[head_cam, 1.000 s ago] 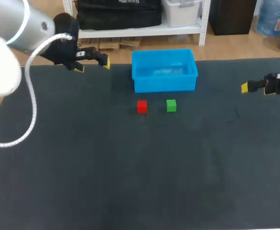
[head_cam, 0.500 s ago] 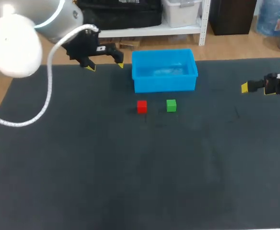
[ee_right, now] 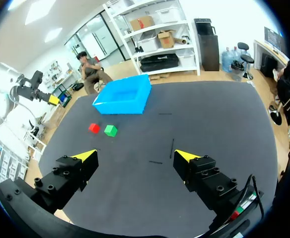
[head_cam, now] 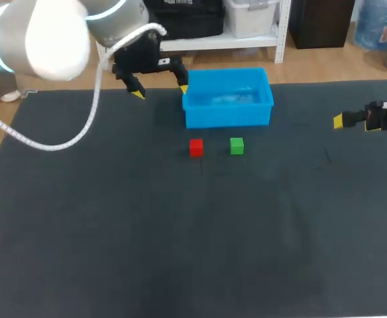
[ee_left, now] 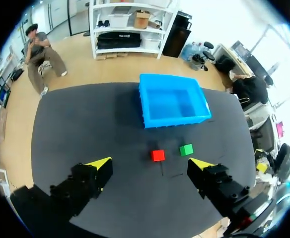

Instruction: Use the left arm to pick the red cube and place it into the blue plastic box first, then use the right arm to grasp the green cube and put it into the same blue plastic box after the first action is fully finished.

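A: Over the last second the left claw [head_cam: 161,91] has been carried from the left edge of the table [head_cam: 180,265] across toward the blue plastic box [head_cam: 226,116]. The right claw [ee_right: 135,156] and both cubes are left where they were.

B: How are the claws held?

A: Both are released. The left fingers are spread wide with nothing between them. The right ones are spread likewise, empty, well off at the right side.

B: Where is the red cube [head_cam: 196,147] found from the left claw?

A: In the left wrist view it is seen ahead of and below the claw, about on the line midway between the fingers, resting on the table. The green cube [head_cam: 236,146] is set just beside it, not touching, toward the right arm's side. The box is seen farther ahead, beyond both cubes, and no cube is seen in it.

B: Which step is judged to be in hand?

A: The approach to the first pick. Nothing is grasped yet, and the claw appears to be held high above the table.

B: What is needed for it to be done well?

A: The claw should be centred over the red cube and lowered straight, so that two opposite faces are met by the pads. With the green cube so near, no finger should be sent into the gap between the cubes, or the green one may be nudged. The right arm is best held back until the red cube is released in the box.
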You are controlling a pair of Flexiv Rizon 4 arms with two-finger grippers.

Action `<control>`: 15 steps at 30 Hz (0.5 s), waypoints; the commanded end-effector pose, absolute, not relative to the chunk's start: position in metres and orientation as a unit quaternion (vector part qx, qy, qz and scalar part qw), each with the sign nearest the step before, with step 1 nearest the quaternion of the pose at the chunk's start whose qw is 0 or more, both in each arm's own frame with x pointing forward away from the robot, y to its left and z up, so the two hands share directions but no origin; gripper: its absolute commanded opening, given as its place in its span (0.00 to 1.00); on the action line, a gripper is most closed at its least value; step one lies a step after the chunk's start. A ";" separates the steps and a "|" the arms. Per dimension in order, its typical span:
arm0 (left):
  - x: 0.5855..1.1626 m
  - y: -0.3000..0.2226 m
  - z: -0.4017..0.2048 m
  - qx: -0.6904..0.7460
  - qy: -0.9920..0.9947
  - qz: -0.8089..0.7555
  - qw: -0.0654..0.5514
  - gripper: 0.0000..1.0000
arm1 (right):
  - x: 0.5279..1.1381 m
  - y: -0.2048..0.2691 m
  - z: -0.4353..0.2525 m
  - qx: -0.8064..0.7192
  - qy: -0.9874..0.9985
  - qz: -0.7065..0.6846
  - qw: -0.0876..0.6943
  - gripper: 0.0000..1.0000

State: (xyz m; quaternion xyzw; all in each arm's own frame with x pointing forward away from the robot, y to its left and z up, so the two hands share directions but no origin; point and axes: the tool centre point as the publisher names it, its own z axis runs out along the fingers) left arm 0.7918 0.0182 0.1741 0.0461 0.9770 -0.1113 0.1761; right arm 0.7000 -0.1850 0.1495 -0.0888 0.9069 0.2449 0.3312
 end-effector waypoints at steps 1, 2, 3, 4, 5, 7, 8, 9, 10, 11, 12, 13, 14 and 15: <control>0.802 0.005 0.174 0.045 0.985 -0.068 0.149 1.00 | 0.700 -0.185 0.150 -0.089 0.907 0.245 0.331 1.00; 0.802 0.002 0.174 0.055 0.986 -0.059 0.145 1.00 | 0.700 -0.185 0.150 -0.089 0.907 0.245 0.331 1.00; 0.801 -0.001 0.175 0.060 0.986 -0.055 0.144 1.00 | 0.700 -0.185 0.150 -0.089 0.907 0.245 0.331 1.00; 0.801 -0.004 0.175 0.063 0.987 -0.046 0.142 1.00 | 0.700 -0.185 0.150 -0.089 0.907 0.245 0.331 1.00; 0.801 -0.006 0.174 0.066 0.987 -0.041 0.139 1.00 | 0.700 -0.185 0.150 -0.089 0.907 0.245 0.331 1.00; 0.802 -0.011 0.173 0.069 0.988 -0.035 0.133 1.00 | 0.700 -0.185 0.150 -0.089 0.907 0.245 0.331 1.00; 0.802 -0.013 0.172 0.070 0.988 -0.031 0.130 1.00 | 0.700 -0.185 0.150 -0.089 0.907 0.245 0.331 1.00; 0.802 -0.015 0.171 0.070 0.989 -0.029 0.129 1.00 | 0.700 -0.185 0.150 -0.089 0.907 0.245 0.331 1.00; 0.802 -0.017 0.170 0.071 0.989 -0.027 0.127 1.00 | 0.700 -0.185 0.150 -0.089 0.907 0.245 0.331 1.00; 0.802 -0.019 0.170 0.071 0.989 -0.024 0.125 1.00 | 0.700 -0.185 0.150 -0.089 0.907 0.245 0.331 1.00; 0.802 -0.021 0.168 0.070 0.990 -0.021 0.121 1.00 | 0.700 -0.185 0.150 -0.089 0.907 0.245 0.331 1.00; 0.802 -0.023 0.167 0.068 0.990 -0.021 0.119 1.00 | 0.700 -0.185 0.150 -0.089 0.907 0.245 0.331 1.00; 0.802 -0.024 0.165 0.066 0.991 -0.020 0.116 1.00 | 0.700 -0.185 0.150 -0.089 0.907 0.245 0.331 1.00; 0.802 -0.025 0.163 0.063 0.991 -0.018 0.113 1.00 | 0.700 -0.185 0.150 -0.089 0.907 0.245 0.331 1.00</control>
